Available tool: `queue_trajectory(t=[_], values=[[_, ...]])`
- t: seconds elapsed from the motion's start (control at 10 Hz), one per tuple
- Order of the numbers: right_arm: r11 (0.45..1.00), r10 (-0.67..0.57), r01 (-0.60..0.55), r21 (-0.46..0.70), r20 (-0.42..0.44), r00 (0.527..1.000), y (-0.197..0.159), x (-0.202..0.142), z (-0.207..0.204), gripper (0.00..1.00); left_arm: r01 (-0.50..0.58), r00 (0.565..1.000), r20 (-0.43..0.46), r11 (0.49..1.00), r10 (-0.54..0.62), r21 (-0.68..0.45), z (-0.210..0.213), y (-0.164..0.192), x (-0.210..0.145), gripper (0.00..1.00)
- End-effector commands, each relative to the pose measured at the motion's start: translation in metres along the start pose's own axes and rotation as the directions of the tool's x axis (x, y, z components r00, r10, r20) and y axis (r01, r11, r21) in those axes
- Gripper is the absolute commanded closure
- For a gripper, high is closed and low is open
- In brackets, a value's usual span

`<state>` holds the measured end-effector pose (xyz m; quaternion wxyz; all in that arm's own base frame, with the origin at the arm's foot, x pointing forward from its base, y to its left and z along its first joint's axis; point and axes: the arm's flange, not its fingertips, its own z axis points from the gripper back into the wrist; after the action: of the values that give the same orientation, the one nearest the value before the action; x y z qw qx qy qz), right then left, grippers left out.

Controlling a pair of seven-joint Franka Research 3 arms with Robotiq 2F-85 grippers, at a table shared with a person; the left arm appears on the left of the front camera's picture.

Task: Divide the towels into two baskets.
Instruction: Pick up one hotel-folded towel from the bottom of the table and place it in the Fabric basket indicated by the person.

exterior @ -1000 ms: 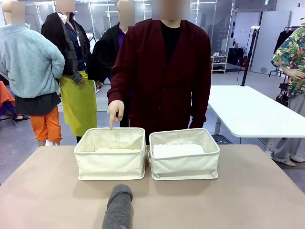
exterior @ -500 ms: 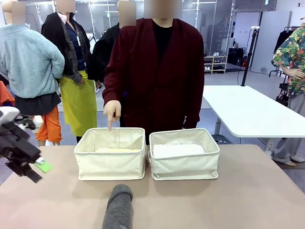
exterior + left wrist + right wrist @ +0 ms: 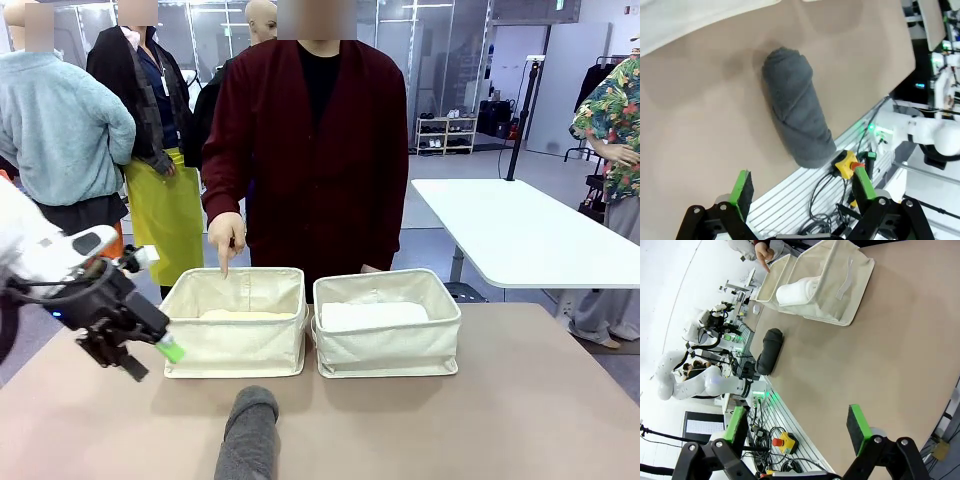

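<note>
Item: dark grey towel roll (image 3: 247, 437), lying on the tan tabletop (image 3: 520, 410); taken as landmark for all entries below

Long axis: in the front view it runs from the tabletop's near edge toward the baskets, far end tilted slightly right. In the left wrist view it lies on a diagonal, one rolled end toward the top, the other at the tabletop's edge

Left basket (image 3: 235, 322): beyond the roll, just left of its line; a pale yellow towel (image 3: 245, 315) lies low inside

Right basket (image 3: 388, 322): beyond the roll and to its right, close beside the left basket; holds a white towel (image 3: 372, 314)

Person's hand (image 3: 226, 236): beyond the roll, forefinger pointing down over the left basket's far rim

Left claw (image 3: 150, 358): left of the roll, above the tabletop, just beside the left basket's near left corner; jaws spread wide, nothing between them

Right claw (image 3: 799, 426): jaws spread wide, empty; the roll lies well beyond it

Front view gives the pointing hand against the far rim. The left wrist view gives the roll's fold seams and, past its near end, a yellow box with a red button (image 3: 847, 165). The right wrist view gives both baskets side-on

Writing: none legible
</note>
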<state>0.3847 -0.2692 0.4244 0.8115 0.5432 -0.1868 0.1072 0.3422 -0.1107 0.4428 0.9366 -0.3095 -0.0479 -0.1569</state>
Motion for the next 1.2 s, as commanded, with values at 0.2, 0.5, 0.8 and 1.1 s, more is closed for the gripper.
queue_trajectory(t=[0.2, 0.5, 0.8, 1.1], values=[[1.000, -0.003, 0.003, -0.016, -0.008, 1.000, 0.003, -0.002, 0.000, 0.00, -0.047, 0.999, 0.033, 0.978, 0.042, 0.201, -0.093, -0.013, -0.028, 0.00], [1.000, -0.003, 0.003, -0.016, -0.008, 1.000, 0.003, -0.002, 0.000, 0.00, -0.094, 0.995, 0.067, 0.963, 0.079, 0.252, -0.120, -0.015, -0.033, 0.00], [1.000, -0.003, 0.003, -0.016, -0.008, 1.000, 0.003, -0.002, 0.000, 0.00, -0.126, 0.992, 0.049, 0.954, 0.117, 0.273, -0.139, -0.016, -0.039, 0.00], [1.000, -0.003, 0.003, -0.016, -0.008, 1.000, 0.003, -0.002, 0.000, 0.00, -0.107, 0.994, -0.001, 0.961, 0.111, 0.256, -0.152, -0.018, -0.051, 0.00]])
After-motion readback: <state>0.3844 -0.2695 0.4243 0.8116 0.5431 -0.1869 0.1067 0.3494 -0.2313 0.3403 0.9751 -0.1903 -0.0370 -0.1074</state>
